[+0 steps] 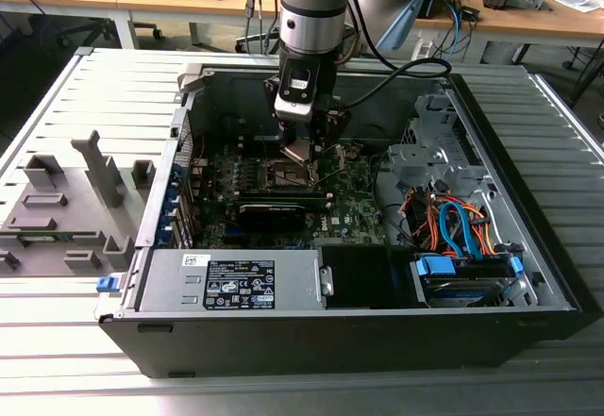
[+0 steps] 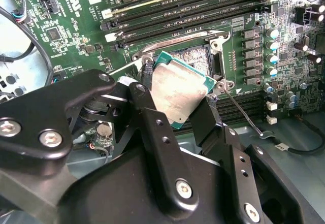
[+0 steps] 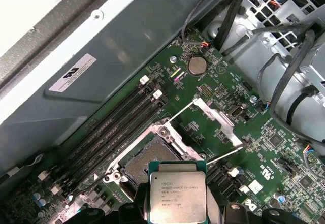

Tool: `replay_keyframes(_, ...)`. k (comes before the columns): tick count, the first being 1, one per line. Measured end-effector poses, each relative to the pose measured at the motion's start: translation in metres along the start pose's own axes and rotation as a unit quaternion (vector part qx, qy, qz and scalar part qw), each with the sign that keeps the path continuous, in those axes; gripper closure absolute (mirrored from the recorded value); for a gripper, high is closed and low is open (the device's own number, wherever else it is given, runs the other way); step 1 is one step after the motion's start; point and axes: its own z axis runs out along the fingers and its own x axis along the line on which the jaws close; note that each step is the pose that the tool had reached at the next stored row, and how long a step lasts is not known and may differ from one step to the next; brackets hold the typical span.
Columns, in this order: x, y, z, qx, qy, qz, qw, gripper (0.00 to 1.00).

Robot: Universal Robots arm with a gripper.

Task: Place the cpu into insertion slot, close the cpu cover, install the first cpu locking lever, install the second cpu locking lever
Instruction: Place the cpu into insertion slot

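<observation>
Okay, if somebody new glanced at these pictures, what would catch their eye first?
In the exterior view, the grey robot arm reaches down into an open computer case. In the second wrist view, its black gripper pinches a silvery square chip by two edges. The chip is close to the open socket on the green motherboard.

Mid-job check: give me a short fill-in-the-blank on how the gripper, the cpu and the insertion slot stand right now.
1. The gripper holds the cpu by two opposite ___.
2. The insertion slot is ___: no chip sits in it.
3. The cpu hangs ___ the insertion slot, not yet seated.

Missing words: edges; empty; above
</observation>
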Motion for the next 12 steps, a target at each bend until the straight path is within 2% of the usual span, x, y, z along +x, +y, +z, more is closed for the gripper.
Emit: replay_keyframes(12,0.0000,0.0000,0.0001,0.0007,-0.0006,0.004,1.0000,0.46)
